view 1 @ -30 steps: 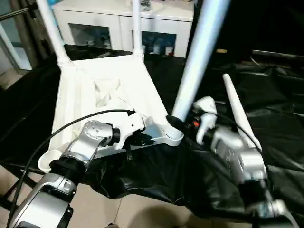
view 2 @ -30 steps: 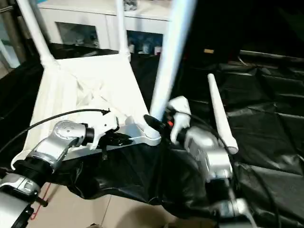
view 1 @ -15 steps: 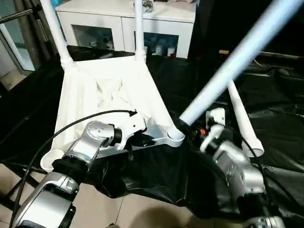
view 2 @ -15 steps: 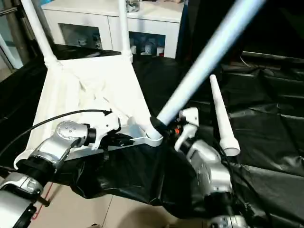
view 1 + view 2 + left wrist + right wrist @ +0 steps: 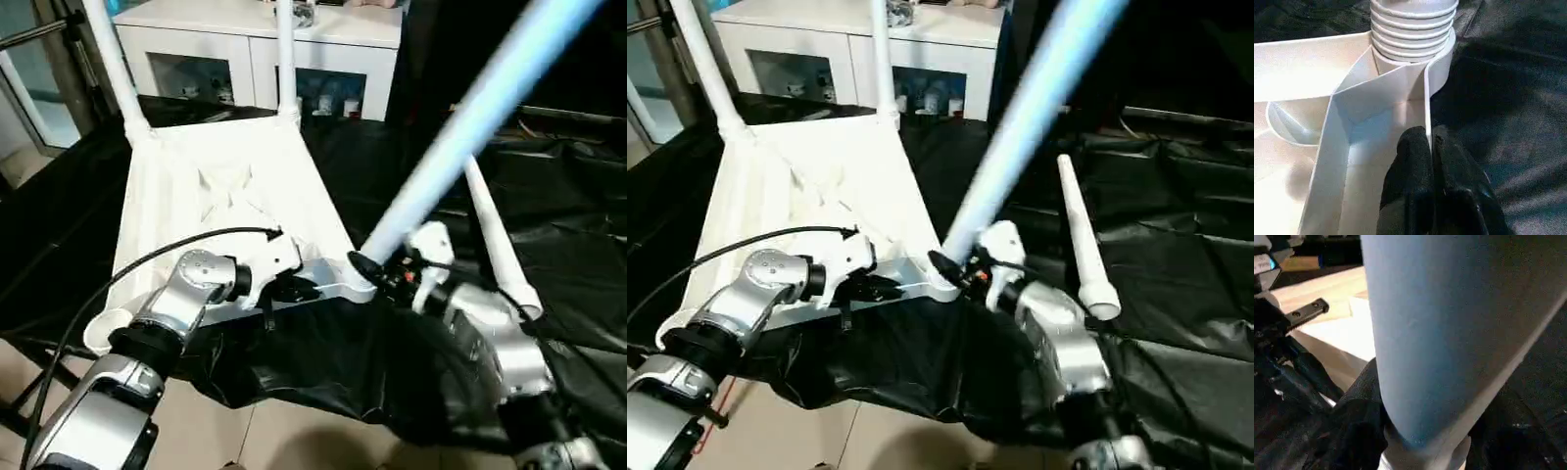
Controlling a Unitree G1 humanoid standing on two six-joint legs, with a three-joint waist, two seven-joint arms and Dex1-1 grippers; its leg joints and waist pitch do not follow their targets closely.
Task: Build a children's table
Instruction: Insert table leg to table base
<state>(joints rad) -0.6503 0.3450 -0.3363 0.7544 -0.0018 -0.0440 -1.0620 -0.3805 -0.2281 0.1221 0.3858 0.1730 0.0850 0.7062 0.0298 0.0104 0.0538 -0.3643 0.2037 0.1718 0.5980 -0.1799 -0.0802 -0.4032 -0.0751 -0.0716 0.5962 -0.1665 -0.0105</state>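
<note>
right tool [image 5: 377, 269] grips leg [image 5: 460, 132] | left tool [image 5: 1431, 161] pinches tabletop [image 5: 225, 186] rib; near socket [image 5: 358, 284] holds leg

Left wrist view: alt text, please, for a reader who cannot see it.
The left gripper is shut on a thin white rib of the upturned tabletop. Past it, a ridged leg end sits in the corner socket, over black sheeting.
</note>
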